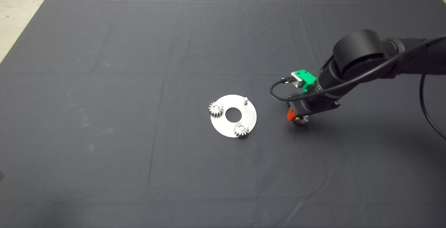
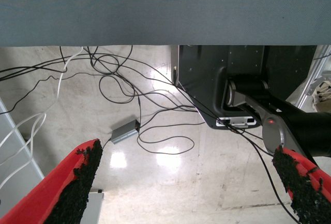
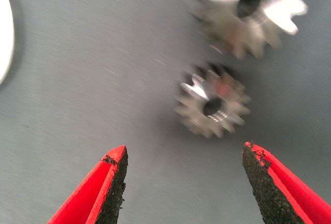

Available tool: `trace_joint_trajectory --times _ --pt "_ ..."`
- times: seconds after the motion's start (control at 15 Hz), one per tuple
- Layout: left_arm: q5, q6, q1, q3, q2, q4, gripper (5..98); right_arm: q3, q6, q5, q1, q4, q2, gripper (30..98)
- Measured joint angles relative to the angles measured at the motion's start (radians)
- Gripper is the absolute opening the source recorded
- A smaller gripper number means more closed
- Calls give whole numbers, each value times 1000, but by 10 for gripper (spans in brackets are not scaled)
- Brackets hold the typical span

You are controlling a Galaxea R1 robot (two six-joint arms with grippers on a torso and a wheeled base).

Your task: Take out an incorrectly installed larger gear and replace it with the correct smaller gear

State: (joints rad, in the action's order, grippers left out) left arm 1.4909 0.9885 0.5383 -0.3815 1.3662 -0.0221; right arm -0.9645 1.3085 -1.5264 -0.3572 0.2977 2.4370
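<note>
The right gripper (image 3: 183, 182), fingers spread and empty, is hovering over the smaller gear (image 3: 212, 106), needing to descend and clench it.

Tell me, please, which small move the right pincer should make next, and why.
Probably lower the right pincer around the smaller gear and close. Its fingers are open and hold nothing, the larger gear already lies off the plate, and one peg stands bare.
</note>
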Motion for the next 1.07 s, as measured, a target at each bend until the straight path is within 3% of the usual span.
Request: trace_joint_trajectory --times 0.27,0.73,1.07 --pt "-13 0 0 0 -1 0 843 12 18 -6 17 -4 -41 599" --pt "-17 0 0 0 -7 0 843 20 24 -4 34 -6 -63 729" --pt "-17 0 0 0 -7 0 843 20 24 -4 62 -5 -64 730"
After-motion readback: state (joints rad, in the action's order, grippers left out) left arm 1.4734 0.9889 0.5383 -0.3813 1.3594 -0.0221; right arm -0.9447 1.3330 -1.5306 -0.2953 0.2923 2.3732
